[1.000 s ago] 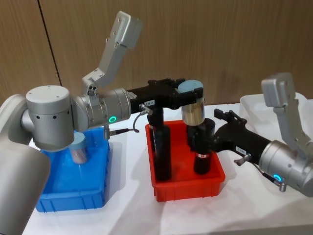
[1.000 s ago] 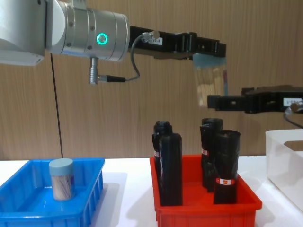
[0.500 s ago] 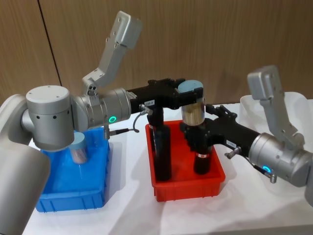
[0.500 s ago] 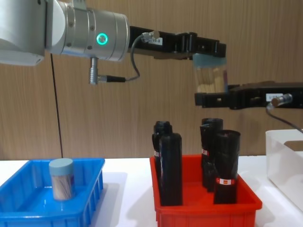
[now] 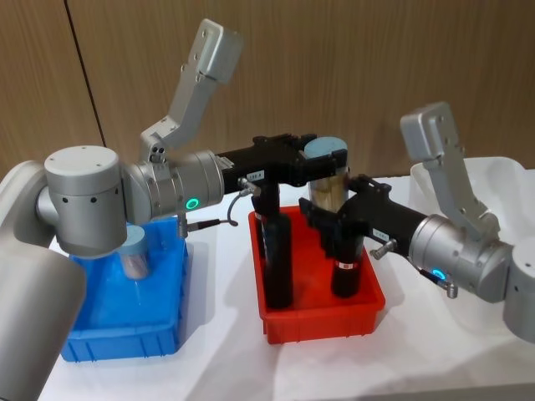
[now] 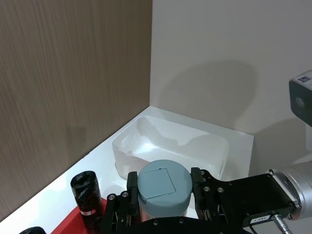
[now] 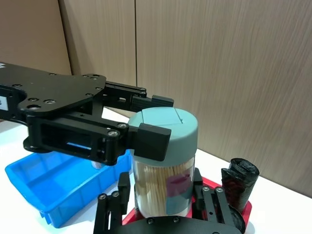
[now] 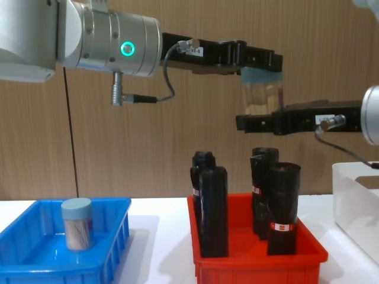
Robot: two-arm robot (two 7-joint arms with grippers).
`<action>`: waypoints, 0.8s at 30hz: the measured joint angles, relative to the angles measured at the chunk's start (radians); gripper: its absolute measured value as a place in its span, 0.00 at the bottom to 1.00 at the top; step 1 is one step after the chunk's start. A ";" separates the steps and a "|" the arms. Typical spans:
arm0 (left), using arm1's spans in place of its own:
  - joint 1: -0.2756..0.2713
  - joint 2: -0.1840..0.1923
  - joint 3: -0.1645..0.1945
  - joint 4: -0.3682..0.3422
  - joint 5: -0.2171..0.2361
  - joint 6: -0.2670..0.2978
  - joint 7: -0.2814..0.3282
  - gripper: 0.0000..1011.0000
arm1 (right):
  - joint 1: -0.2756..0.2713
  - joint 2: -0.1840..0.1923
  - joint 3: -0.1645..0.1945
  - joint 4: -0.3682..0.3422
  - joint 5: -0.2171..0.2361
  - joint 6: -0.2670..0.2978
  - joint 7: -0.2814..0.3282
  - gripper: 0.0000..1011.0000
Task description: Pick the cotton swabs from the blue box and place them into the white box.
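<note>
Clear tub of cotton swabs [image 5: 328, 190] hangs over the red bin [image 5: 322, 322], clamped at its lid by the left gripper [image 5: 323, 164], the right gripper [image 5: 333, 210] flanking its base with spread jaws; releasing early would drop it.

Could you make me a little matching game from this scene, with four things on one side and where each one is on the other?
Things:
1. higher swab tub
2. lower swab tub
3. black rolls
4. white box

Places:
A. standing in the blue box
B. on the table, at the robot's far right
C. in the air, held at its lid by the left gripper, with the right gripper at its base
D. upright in the red bin

Pairs: 1-C, 2-A, 3-D, 4-B
</note>
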 joint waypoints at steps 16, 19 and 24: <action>0.000 0.000 -0.002 0.000 0.000 -0.002 0.001 0.65 | 0.028 -0.015 -0.010 0.030 -0.014 -0.008 -0.004 0.63; 0.000 0.000 -0.002 0.000 0.001 -0.002 0.001 0.65 | 0.030 -0.016 -0.011 0.032 -0.014 -0.009 -0.006 0.63; 0.000 0.000 0.001 0.000 -0.001 0.000 0.000 0.75 | 0.035 -0.019 -0.013 0.034 -0.014 -0.015 -0.010 0.63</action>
